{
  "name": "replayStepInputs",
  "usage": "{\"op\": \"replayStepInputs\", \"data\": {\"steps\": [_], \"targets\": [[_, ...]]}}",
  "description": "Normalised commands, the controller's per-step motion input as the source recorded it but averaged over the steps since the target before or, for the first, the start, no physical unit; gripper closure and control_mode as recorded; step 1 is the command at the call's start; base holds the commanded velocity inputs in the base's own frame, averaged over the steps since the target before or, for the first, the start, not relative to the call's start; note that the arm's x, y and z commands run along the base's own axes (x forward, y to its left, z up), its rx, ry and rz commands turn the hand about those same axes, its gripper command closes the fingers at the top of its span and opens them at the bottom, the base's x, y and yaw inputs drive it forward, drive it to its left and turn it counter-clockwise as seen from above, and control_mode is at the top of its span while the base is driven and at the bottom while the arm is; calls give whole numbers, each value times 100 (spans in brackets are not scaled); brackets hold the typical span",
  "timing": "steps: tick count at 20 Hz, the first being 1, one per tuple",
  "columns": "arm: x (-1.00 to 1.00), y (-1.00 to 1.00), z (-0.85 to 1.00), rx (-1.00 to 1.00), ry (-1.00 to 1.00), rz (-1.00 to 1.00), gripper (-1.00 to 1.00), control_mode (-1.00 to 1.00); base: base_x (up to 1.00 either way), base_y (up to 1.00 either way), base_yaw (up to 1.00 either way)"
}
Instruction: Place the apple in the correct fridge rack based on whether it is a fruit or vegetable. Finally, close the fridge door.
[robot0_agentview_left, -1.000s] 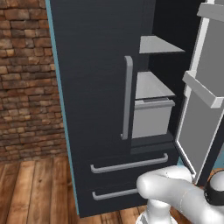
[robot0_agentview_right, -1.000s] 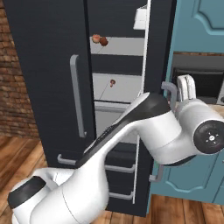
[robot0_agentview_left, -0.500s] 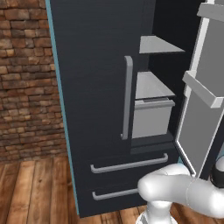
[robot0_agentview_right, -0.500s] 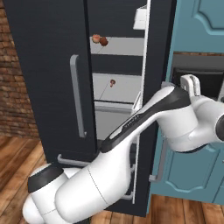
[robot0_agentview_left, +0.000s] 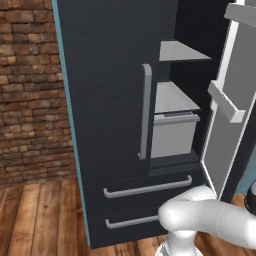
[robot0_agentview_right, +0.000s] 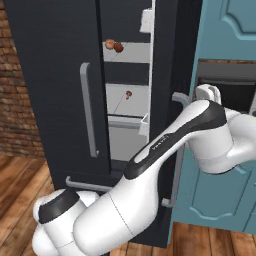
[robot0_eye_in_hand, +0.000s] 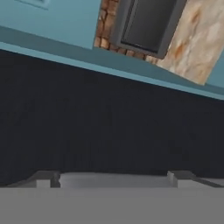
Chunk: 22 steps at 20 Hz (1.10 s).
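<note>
The apple (robot0_agentview_right: 118, 47), small and dark red-brown, rests on the upper fridge rack (robot0_agentview_right: 134, 53) beside a paler peach-pink ball (robot0_agentview_right: 109, 44). Nothing is holding it. The same rack (robot0_agentview_left: 181, 50) appears from the other side, with a second rack (robot0_agentview_left: 172, 96) below it. The fridge door (robot0_agentview_left: 231, 107) stands open. My arm (robot0_agentview_right: 170, 140) curls around the door's outer side, with the hand up by the door handle (robot0_agentview_right: 178, 102). My gripper (robot0_eye_in_hand: 113, 177) faces a dark panel at close range. Its fingertips (robot0_eye_in_hand: 45, 178) stand wide apart with nothing held.
A tiny red bit (robot0_agentview_right: 128, 94) lies on the lower rack (robot0_agentview_right: 125, 102). A pale grey drawer-bin (robot0_agentview_left: 172, 134) sits beneath. Left fridge door (robot0_agentview_left: 110, 100) is shut, with two drawers below. Teal cabinets (robot0_agentview_right: 225, 60) and a dark oven (robot0_agentview_right: 225, 87) stand right; brick wall (robot0_agentview_left: 30, 90) left.
My arm has swung further right and stretched out toward the open door's outer side. The apple has stayed put, but the door has swung a little further shut.
</note>
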Motion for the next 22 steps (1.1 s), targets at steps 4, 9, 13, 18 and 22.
{"op": "replayStepInputs", "data": {"steps": [4, 9, 13, 18, 22], "targets": [[3, 100, 0, -4, 0, 3, -100, -100, 0, 0, 0], [28, 100, 0, -2, 0, 0, -100, -100, 0, 0, 0], [51, 100, 0, 0, -2, 0, -100, -100, 0, 0, 0], [72, 92, 2, 0, -3, 0, -100, -100, 0, 0, 0], [100, 51, 5, 0, 0, 0, -100, -100, 0, 0, 0]]}}
